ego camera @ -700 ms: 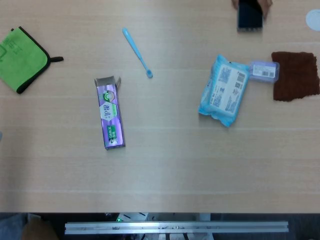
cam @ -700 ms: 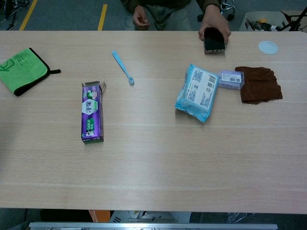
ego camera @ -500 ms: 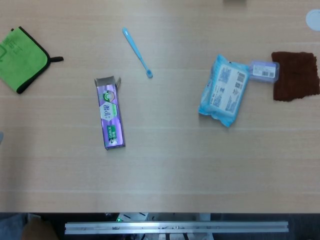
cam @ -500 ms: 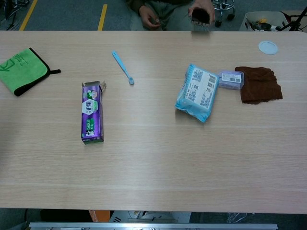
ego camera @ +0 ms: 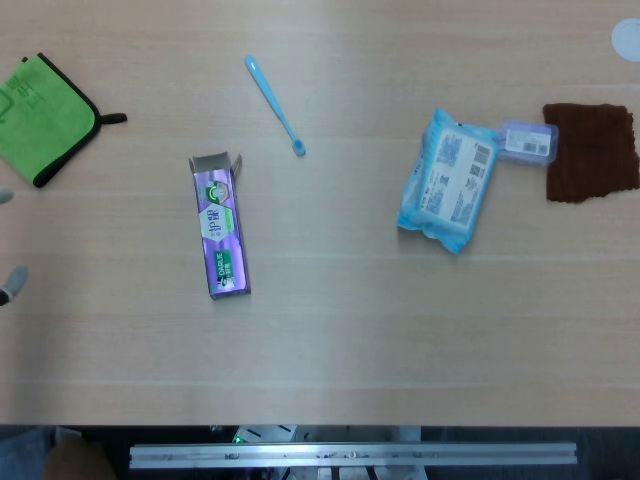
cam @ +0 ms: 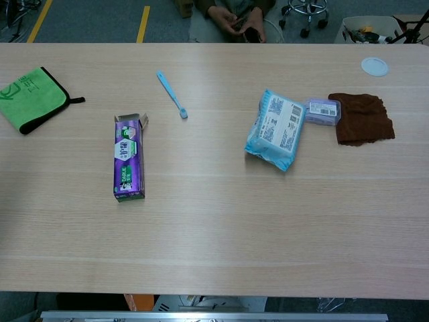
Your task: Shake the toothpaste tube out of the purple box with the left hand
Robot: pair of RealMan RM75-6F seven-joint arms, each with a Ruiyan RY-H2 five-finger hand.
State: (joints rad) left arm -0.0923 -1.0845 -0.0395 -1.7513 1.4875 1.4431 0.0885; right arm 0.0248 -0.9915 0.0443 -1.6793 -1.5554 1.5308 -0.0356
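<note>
A pale wooden table (ego camera: 330, 340) with a smooth, faintly grained top fills both views.

At the nearest left edge of the head view, at about nine o'clock, two small grey fingertips (ego camera: 14, 282) of the left hand (ego camera: 8, 240) just show. Too little is visible to tell whether that hand is spread or curled. It touches nothing. The right hand does not appear in either view.

The purple box (ego camera: 221, 227) lies flat left of centre, at about ten o'clock, long and narrow, glossy printed card with a green and white label. Its far end is open, with flaps splayed. The toothpaste tube cannot be seen, so it is presumably inside the box. Judging by the material, the box is light, thin-walled and easily crushed, and its glossy faces may be slippery. A sensible hold would be across the long sides near the closed near end, leaving the open mouth free to tip downward.

Further off, at eleven o'clock, lies a slim light-blue plastic toothbrush (ego camera: 274, 104). At far left rests a folded green microfibre cloth (ego camera: 38, 116) with black trim. Right of centre, at two o'clock, sits a soft, crinkly blue packet of wipes (ego camera: 449, 181), touching a small lilac packet (ego camera: 526, 142) that overlaps a fuzzy brown cloth (ego camera: 592, 150). A white round lid (cam: 374, 66) lies at the far right.
</note>
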